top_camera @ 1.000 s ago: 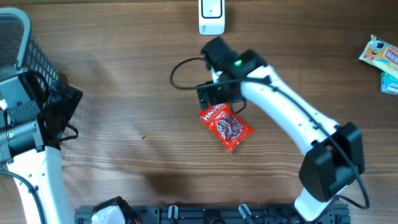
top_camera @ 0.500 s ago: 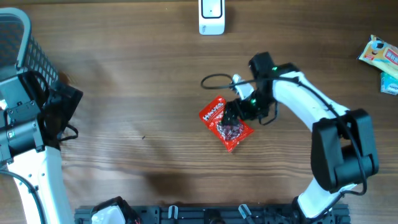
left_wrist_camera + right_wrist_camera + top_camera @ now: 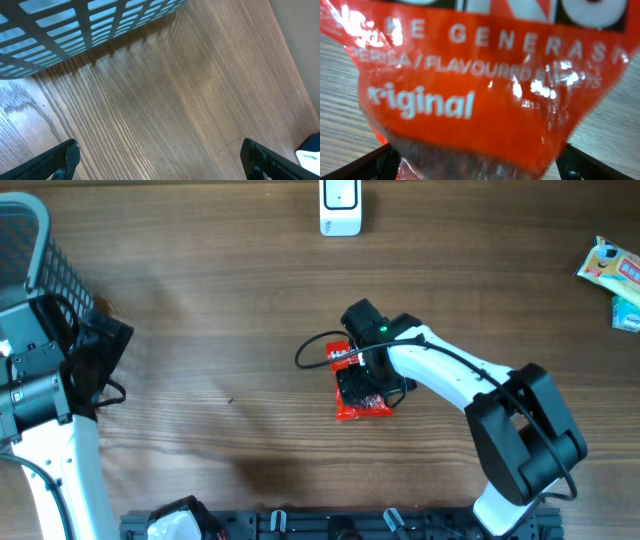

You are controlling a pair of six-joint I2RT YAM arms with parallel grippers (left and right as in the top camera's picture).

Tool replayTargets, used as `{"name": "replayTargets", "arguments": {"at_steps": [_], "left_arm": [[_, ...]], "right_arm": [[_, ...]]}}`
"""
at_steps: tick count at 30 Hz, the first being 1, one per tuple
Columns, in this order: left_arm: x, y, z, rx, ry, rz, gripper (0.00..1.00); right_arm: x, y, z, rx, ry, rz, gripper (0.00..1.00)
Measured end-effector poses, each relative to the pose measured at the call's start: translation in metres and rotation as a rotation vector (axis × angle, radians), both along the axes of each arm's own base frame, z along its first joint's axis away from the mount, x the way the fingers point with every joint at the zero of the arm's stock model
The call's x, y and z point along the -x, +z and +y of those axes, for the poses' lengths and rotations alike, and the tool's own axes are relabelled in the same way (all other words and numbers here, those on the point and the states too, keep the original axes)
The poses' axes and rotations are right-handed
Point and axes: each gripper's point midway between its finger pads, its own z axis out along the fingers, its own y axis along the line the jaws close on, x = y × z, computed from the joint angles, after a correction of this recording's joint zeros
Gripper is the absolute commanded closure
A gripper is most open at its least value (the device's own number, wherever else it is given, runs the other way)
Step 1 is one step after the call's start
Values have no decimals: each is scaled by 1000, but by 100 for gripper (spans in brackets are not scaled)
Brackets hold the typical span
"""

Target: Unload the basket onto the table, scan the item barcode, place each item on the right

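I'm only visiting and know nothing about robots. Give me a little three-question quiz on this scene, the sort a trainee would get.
1. True or false: the red snack packet lies inside the basket.
2. Which word is printed on the packet? A) original B) spicy C) cheese
3. Fill in: the end effector over the packet belongs to the ___ arm.
Key: 1 false, it lies on the wooden table; 2 A; 3 right.

Open tabletop (image 3: 220, 330) between basket (image 3: 45, 255) and packet (image 3: 364, 409)
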Motion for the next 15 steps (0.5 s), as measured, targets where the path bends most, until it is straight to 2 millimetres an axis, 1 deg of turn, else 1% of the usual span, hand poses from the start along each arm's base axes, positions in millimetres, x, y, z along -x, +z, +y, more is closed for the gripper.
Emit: {"name": "replayTargets", "arguments": {"at_steps": [3, 6, 7, 8, 9, 10, 12, 15], "left_arm": [[0, 0, 0, 0, 0, 0, 0], [0, 0, 0, 0, 0, -1, 0], [0, 0, 0, 0, 0, 0, 0], [0, 0, 0, 0, 0, 0, 0], [0, 0, 0, 0, 0, 0, 0], [0, 0, 0, 0, 0, 0, 0], [0, 0, 0, 0, 0, 0, 0], [0, 0, 0, 0, 0, -1, 0]], "right_arm": [[-6, 12, -3, 35, -46, -6, 1], [-14, 32, -3, 64, -81, -14, 1], [-17, 37, -2, 63, -89, -22, 4], [-21, 44, 0, 62, -100, -28, 9], [-25, 49, 3, 49, -109, -39, 10], [-26, 51, 5, 40, -123, -41, 11], [-26, 51, 9, 25, -158, -33, 16], [-27, 44, 12, 3, -189, -39, 16]]}}
